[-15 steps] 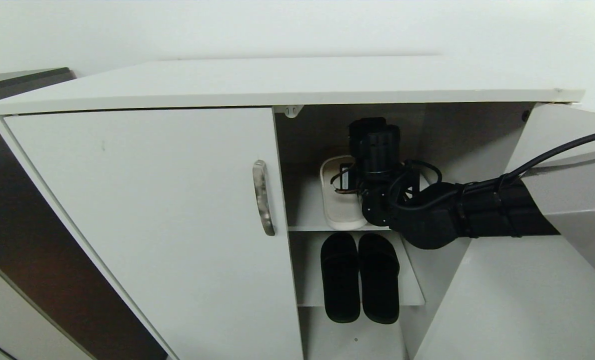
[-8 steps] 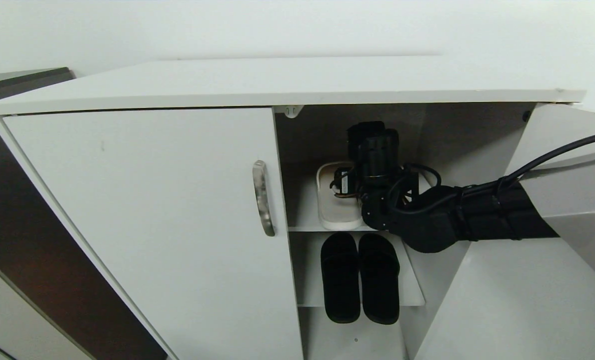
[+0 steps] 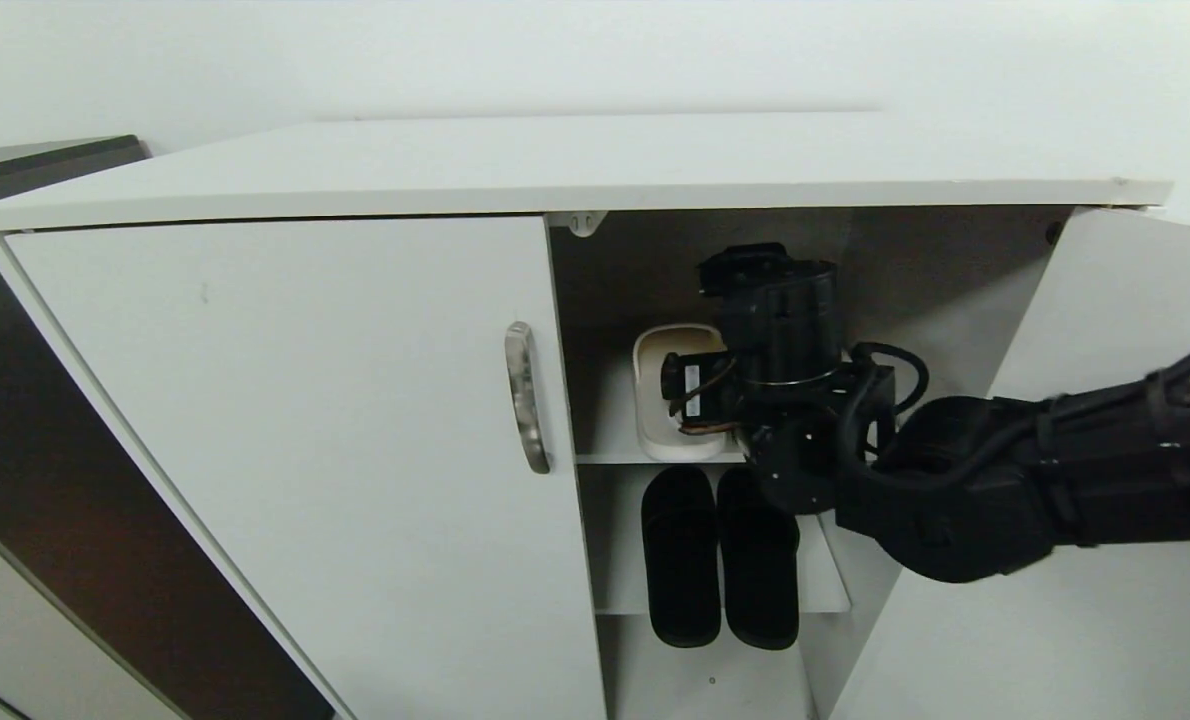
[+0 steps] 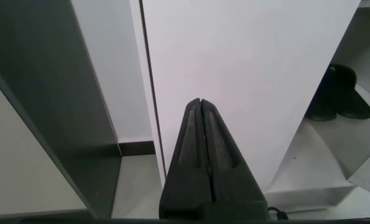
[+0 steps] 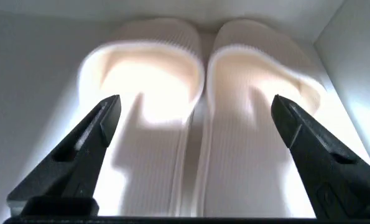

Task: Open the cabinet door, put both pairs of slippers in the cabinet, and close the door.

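Cabinet (image 3: 555, 165), white, two doors, flat top.

- Dark brown panel (image 3: 45, 400): leans just beside the cabinet's left side.
- Left door (image 3: 285, 420): shut; upright metal handle (image 3: 525, 395) near its inner edge.
- Left claw (image 4: 201, 109): fingers pressed together, holding nothing, low in front of a white door.
- Upper shelf (image 3: 610, 420): white slippers (image 3: 660, 400), side by side, toes to the back wall; the right arm's wrist stands before the right-hand one in the head view.
- Label (image 3: 692, 384): small white patch on that wrist, print too small to read.
- Right claw (image 5: 196, 106): inside the cabinet above the white pair, fingers spread wide, gripping nothing.
- Lower shelf (image 3: 825, 590): black slippers (image 3: 720, 555), side by side, heels past the front edge.
- Right door (image 3: 1055, 620): swung open.
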